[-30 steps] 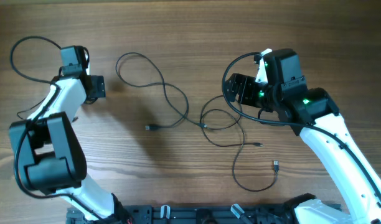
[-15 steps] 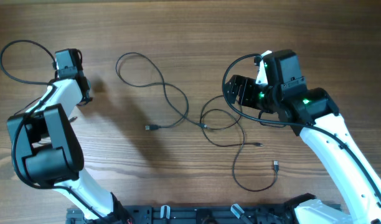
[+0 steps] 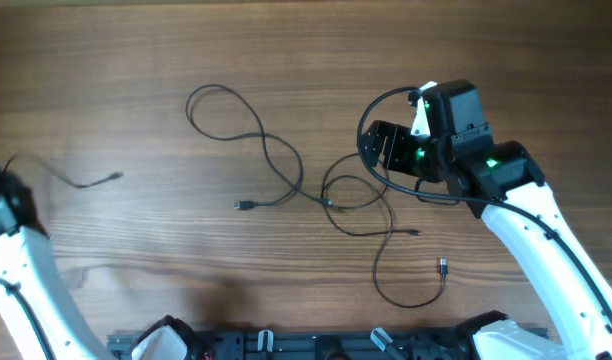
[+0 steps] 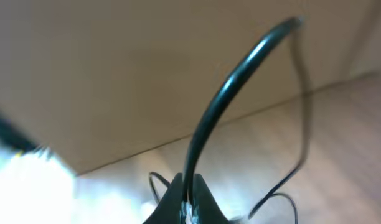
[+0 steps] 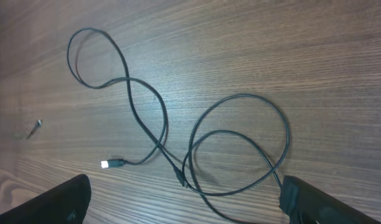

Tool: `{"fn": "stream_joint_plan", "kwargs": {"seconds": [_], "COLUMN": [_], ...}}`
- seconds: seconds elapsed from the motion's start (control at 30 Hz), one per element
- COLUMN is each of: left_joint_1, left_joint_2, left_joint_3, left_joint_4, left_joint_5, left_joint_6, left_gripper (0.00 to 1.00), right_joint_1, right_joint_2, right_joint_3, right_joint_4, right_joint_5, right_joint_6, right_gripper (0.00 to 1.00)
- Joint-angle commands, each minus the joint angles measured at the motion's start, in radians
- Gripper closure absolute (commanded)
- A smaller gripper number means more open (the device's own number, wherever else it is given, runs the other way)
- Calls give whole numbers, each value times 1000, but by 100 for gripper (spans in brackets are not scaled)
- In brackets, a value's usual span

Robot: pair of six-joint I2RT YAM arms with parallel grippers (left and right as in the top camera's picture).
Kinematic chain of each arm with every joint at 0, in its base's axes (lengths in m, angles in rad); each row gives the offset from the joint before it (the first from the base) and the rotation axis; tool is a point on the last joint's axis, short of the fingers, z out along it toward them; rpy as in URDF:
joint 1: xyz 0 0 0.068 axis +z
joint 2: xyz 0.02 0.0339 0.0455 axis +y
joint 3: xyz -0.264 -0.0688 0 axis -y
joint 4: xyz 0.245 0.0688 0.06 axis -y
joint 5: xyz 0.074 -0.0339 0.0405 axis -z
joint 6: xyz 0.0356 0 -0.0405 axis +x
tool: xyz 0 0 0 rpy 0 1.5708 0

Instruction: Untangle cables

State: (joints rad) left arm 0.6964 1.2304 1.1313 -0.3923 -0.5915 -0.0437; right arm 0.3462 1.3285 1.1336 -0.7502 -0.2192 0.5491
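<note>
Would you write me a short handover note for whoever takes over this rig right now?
Left gripper: shut on the held cable, out at the left edge of the table, apart from the others.
Right gripper: open, empty, above the coiled cable.
Done: one cable separated.
Left: the looped cable and the coiled cable overlap mid-table; part them.
</note>
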Motion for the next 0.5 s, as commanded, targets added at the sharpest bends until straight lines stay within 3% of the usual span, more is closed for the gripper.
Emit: {"fn": "stream_joint_plan", "kwargs": {"seconds": [0.0, 0.13, 0.27, 0.47], "left_joint_1": [156, 316, 367, 366], "left_joint_2": [-50, -66, -59, 26], "left_joint_3": [2, 3, 3, 2], "left_joint_4": [-24, -24, -54, -54], "left_joint_5": [-39, -69, -67, 229], "left_joint_6": [-22, -134, -318, -332], "left_gripper": [96, 96, 96, 96], "right_joint_1": [-3, -3, -3, -3], "right_joint_2": [-10, -10, -10, -10], "right_joint_3": [4, 4, 4, 4], "right_joint_4": [5, -8, -11, -11], "right_joint_5": [13, 12, 13, 13], "right_joint_6": [0, 0, -4, -8], "right_gripper": [0, 0, 1, 0]}}
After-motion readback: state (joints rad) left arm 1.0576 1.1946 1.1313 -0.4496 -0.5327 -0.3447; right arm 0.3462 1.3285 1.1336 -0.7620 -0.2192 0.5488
